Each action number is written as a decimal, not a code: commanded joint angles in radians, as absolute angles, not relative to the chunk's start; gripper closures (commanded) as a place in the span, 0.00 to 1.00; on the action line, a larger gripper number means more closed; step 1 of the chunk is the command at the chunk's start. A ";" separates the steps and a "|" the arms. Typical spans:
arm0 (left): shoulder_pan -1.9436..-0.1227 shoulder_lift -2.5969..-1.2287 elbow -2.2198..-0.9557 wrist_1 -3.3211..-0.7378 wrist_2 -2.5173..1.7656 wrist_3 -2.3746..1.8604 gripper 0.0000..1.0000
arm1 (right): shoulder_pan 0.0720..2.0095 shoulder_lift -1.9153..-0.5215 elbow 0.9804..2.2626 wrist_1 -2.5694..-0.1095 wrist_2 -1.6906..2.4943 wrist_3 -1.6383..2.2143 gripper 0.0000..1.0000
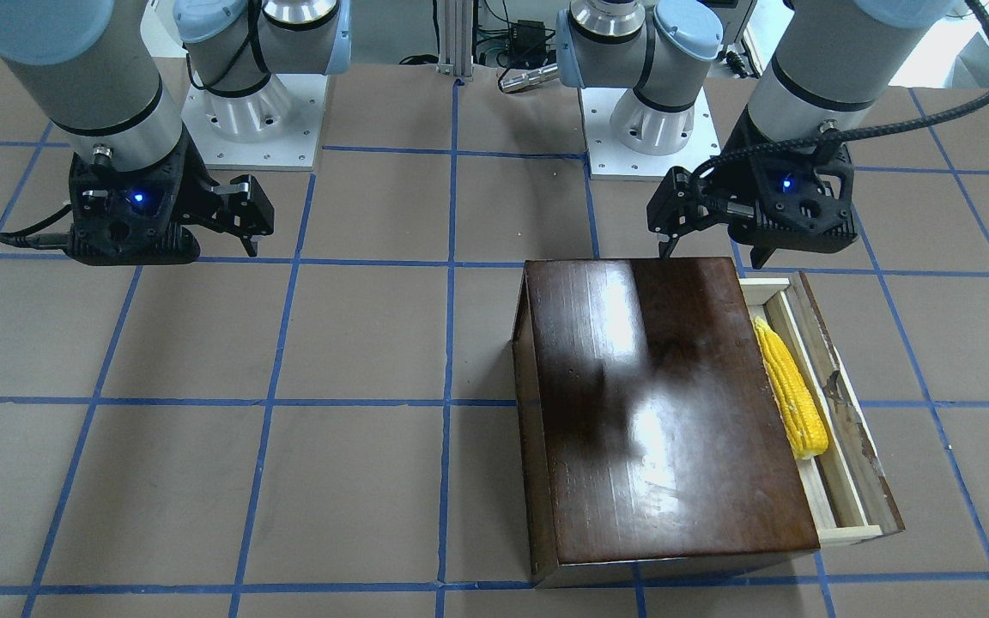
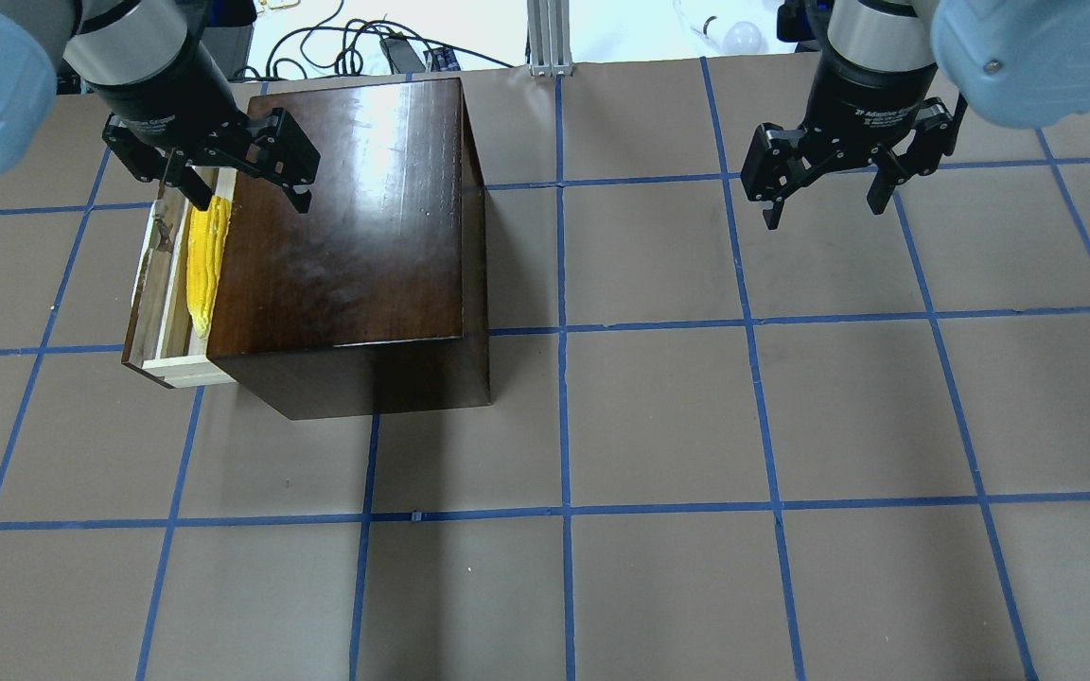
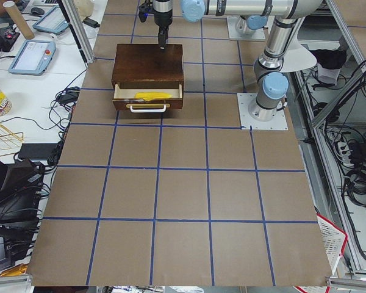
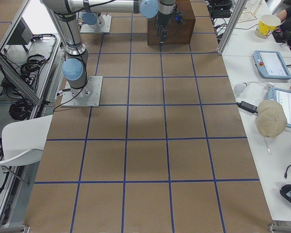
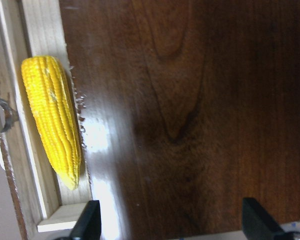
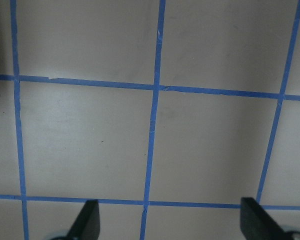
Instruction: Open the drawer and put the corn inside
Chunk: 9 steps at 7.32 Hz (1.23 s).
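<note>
The dark-brown box (image 1: 658,403) stands on the table. Its drawer (image 1: 846,429) is pulled partly out. The yellow corn (image 1: 791,395) lies lengthwise inside the drawer, just clear of the box top; it also shows in the overhead view (image 2: 202,260) and the left wrist view (image 5: 52,120). My left gripper (image 2: 247,199) hovers open and empty above the box's back edge and the drawer. My right gripper (image 2: 824,216) is open and empty over bare table, far from the box.
The table is brown with a blue tape grid (image 2: 564,326). The two arm bases (image 1: 254,112) stand at the robot's side. Side tables with tablets and a cup (image 4: 269,24) lie beyond the table's edge.
</note>
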State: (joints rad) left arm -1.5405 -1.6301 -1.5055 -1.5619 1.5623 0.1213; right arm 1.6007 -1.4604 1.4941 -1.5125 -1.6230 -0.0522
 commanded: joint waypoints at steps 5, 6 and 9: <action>-1.543 -1.605 -1.503 -1.569 1.569 0.121 0.00 | 1.600 -1.460 1.494 -1.513 -1.623 -0.052 0.00; -1.542 -1.605 -1.505 -1.568 1.569 0.121 0.00 | 1.600 -1.460 1.494 -1.513 -1.623 -0.052 0.00; -1.542 -1.586 -1.508 -1.569 1.569 0.121 0.00 | 1.600 -1.460 1.494 -1.513 -1.623 -0.052 0.00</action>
State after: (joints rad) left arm -1.5418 -1.5923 -1.5032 -1.5682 1.5682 0.1212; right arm 1.5999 -1.4604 1.4941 -1.5125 -1.6230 -0.0521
